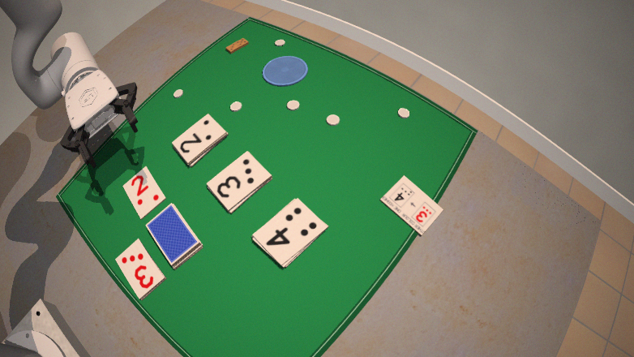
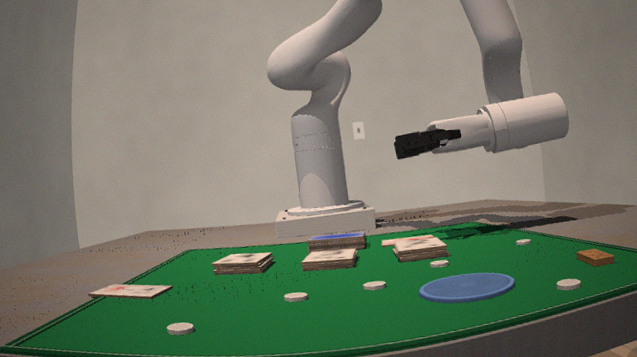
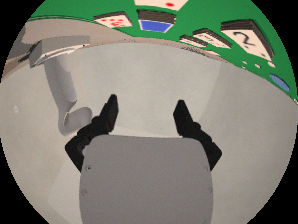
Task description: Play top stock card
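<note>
Matt green cloth (image 1: 354, 177) (image 2: 275, 331) lies under smooth, papery-looking card piles (image 1: 290, 233) (image 2: 242, 262); the arm (image 1: 74, 58) (image 2: 319, 160) looks smooth.

Red two (image 1: 143, 191) (image 2: 390, 242) (image 3: 157, 4), face up, flat on green cloth (image 1: 354, 168) (image 2: 275, 331) (image 3: 200, 15) beside blue-backed stock (image 1: 173, 235) (image 2: 336, 243) (image 3: 156, 24)

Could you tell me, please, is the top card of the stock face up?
No, the stock shows a patterned blue back on top.

Your arm arches up from its base and bends down to a wrist held level, with your gripper (image 1: 111, 147) (image 2: 398, 146) (image 3: 147, 104) raised and pointing sideways, its two black fingers spread wide with nothing between them.
</note>
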`<state>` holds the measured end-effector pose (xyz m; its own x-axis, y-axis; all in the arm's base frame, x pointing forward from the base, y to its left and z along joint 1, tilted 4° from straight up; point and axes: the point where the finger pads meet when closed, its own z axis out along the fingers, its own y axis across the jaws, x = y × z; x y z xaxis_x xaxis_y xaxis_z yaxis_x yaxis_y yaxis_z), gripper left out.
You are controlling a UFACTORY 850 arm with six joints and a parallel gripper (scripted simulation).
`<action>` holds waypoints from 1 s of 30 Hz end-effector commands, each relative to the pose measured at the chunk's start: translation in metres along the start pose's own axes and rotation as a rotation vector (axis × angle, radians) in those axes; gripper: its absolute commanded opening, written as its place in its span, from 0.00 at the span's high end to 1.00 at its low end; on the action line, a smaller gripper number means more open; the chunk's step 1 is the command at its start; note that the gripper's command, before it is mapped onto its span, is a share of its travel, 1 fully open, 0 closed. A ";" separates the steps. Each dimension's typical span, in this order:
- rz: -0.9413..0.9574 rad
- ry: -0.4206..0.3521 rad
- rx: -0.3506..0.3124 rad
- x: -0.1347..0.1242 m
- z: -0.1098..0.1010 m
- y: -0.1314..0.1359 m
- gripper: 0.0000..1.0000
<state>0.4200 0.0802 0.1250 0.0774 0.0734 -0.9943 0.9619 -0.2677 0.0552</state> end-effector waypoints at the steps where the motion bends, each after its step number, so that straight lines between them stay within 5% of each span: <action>1: 0.001 0.076 0.000 0.000 -0.001 0.000 0.00; 30: 0.000 0.732 0.000 0.000 -0.001 0.000 0.00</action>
<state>0.4199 0.0801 0.1247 0.2149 0.6197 -0.7549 0.9619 -0.2681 0.0537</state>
